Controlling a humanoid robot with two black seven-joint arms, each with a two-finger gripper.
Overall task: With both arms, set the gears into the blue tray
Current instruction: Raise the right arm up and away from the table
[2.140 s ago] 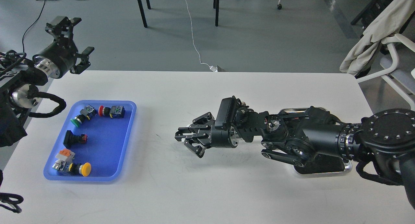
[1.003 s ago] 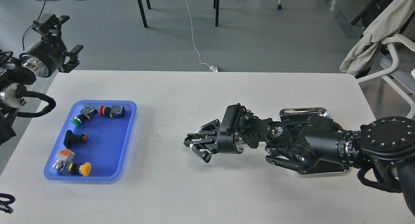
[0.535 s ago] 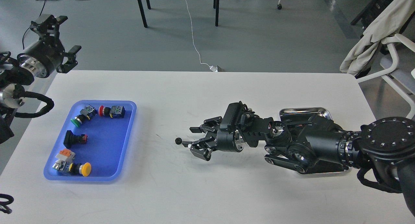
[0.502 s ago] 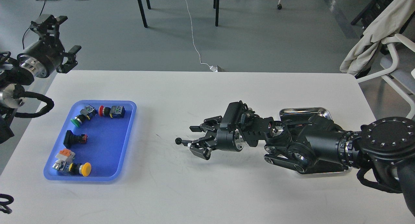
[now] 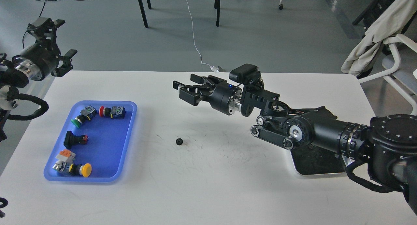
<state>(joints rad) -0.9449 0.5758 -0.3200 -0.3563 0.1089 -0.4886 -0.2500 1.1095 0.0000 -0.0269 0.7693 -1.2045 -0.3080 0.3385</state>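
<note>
A single gear (image 5: 179,141) lies alone on the white counter (image 5: 208,192), about midway between the left and right edges and a little nearer the front, well apart from the blue tray (image 5: 112,173). The tray sits near the counter's left edge and holds several push-button switches (image 5: 85,115) with green, red and yellow caps. The right hand (image 5: 183,88) hangs raised above the counter toward the back edge, up and to the right of the gear, its fingers spread apart and holding nothing. Its arm (image 5: 312,130) reaches in from the right over a silver tray (image 5: 322,173) near the right edge. The left hand (image 5: 57,42) is beyond the back left corner, off the counter, fingers also wide apart and empty.
</note>
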